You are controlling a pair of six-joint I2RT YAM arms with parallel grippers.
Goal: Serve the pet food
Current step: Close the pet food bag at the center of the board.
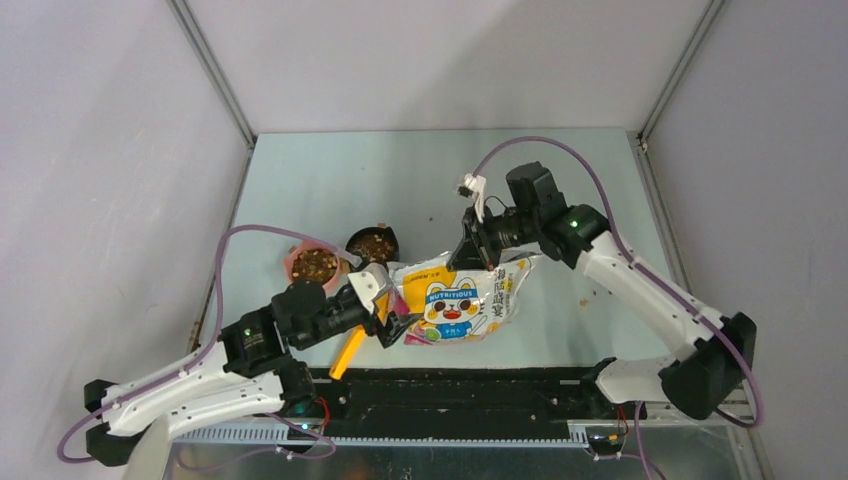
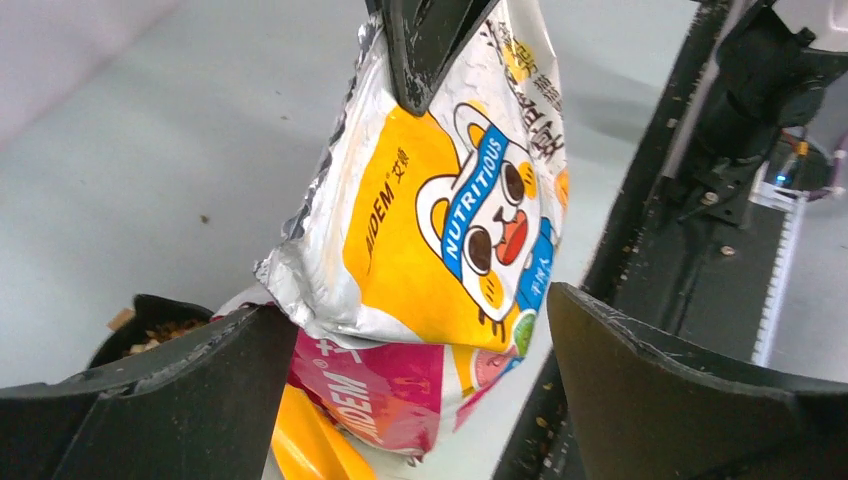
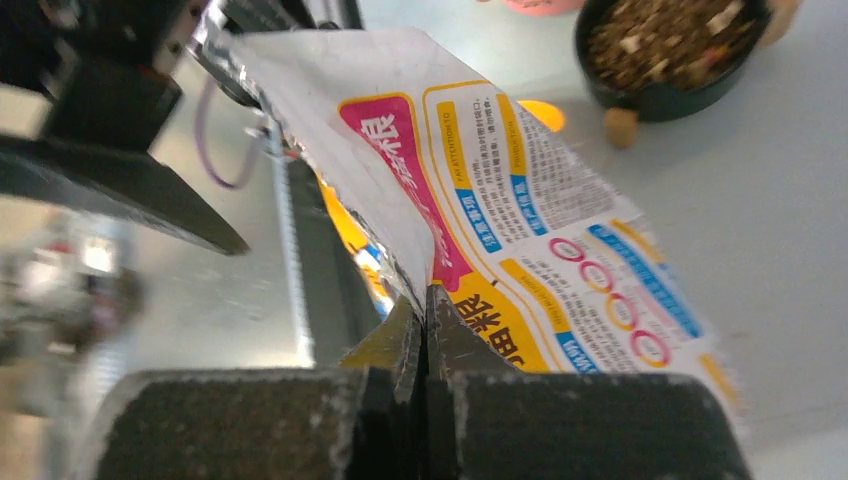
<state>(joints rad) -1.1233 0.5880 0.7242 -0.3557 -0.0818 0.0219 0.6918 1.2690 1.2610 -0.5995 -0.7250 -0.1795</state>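
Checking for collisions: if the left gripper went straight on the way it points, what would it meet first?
Probably the cat-printed bag, straight ahead between the open jaws of the left gripper; depth is hard to judge.

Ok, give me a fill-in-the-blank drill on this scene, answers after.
The right jaws are shut on the edge of the ____.
The left jaws stand ____, gripping nothing.
The black bowl and the pink bowl both hold ____.
The yellow scoop lies nearest the ____ arm.
Missing: bag; open; pet food; left.
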